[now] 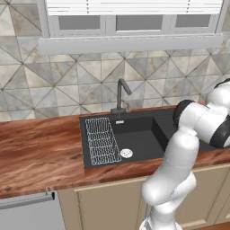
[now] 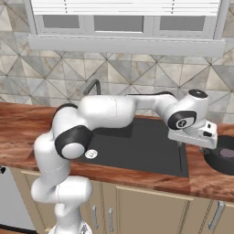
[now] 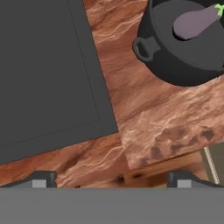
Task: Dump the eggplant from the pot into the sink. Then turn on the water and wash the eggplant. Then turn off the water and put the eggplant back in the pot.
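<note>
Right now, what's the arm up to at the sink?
Nothing is in hand yet. The arm is reached out to the right of the sink, with its open tool hovering over the wooden counter between the sink edge and the pot. The pot sits on the counter right of the sink, and the eggplant lies inside it. No water is running from the faucet. The dump has not started.

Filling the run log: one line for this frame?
stage: approach | jaws: open, empty | eggplant: in pot on counter | sink: no water
</note>
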